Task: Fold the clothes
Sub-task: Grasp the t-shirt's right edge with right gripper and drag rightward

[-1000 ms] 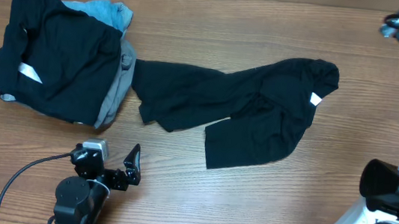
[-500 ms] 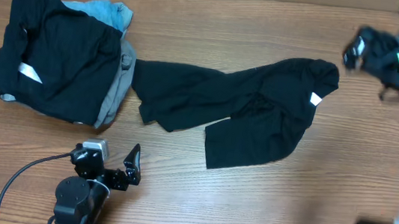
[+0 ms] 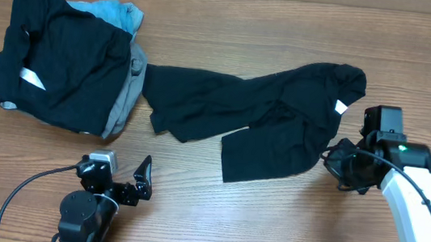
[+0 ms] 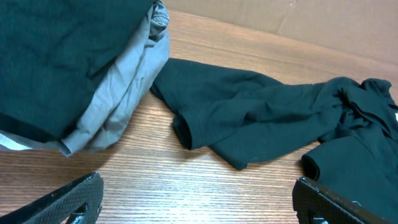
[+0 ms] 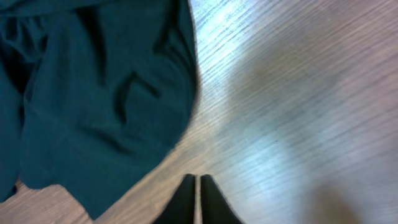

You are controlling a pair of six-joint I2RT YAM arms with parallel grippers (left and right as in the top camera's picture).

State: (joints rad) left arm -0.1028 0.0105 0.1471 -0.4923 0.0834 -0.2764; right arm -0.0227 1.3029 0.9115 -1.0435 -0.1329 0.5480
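My right claw, closed on nothing, hangs over open counter just beside the edge of the crumpled black T-shirt; my left claw gapes wide.

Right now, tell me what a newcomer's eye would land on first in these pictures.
First, the crumpled black T-shirt sprawled across the middle of the wooden table, with its white tag near the right end. Next, the right gripper, fingers shut, poised beside the shirt's right edge. At far left lies a pile of other garments, black over grey and light blue.
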